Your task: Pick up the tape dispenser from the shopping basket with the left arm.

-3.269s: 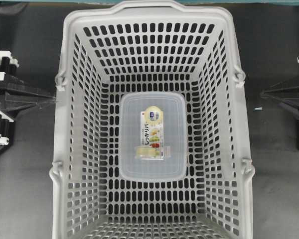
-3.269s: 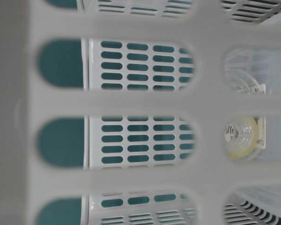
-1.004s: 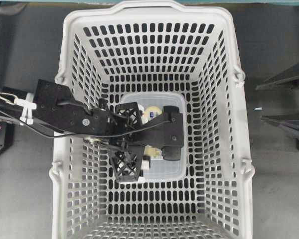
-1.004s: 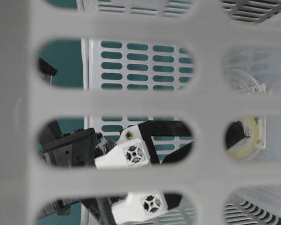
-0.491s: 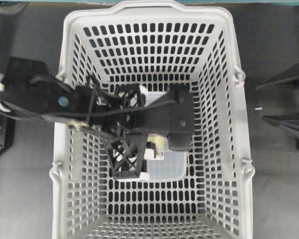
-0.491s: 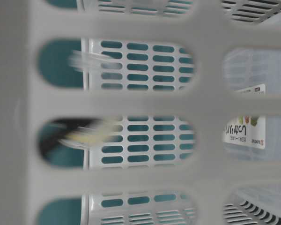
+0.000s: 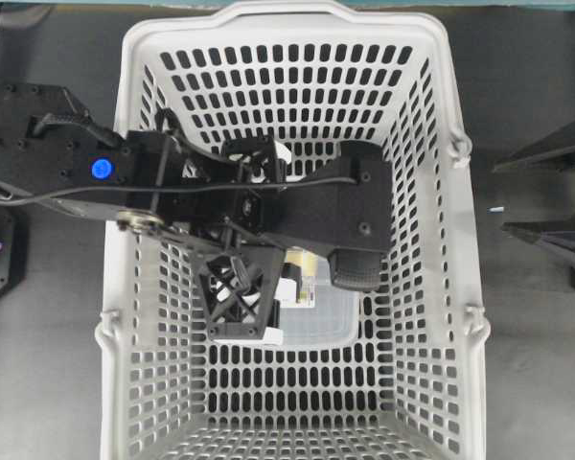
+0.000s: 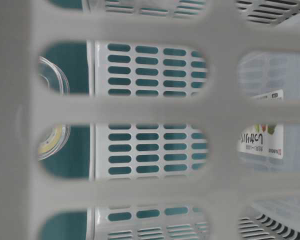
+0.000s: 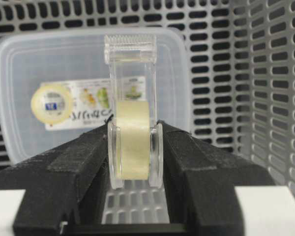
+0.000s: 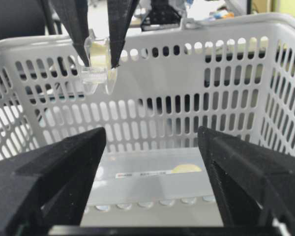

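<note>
The tape dispenser is a small clear plastic holder with a pale yellow tape roll, not the flat labelled box. My left gripper is shut on it, pads on both its sides, holding it up inside the light-grey shopping basket. From the right wrist view the dispenser hangs between the left fingers near rim height. The left arm reaches in from the left; in the overhead view it partly hides the dispenser. My right gripper is open and empty outside the basket.
A flat translucent box with a yellow-and-white printed label lies on the basket floor under the left gripper. The slotted basket walls close in on all sides. The right arm rests at the right edge.
My left gripper has risen from the box on the basket floor with the tape dispenser held in it. The box stays on the floor. The right arm has not moved.
</note>
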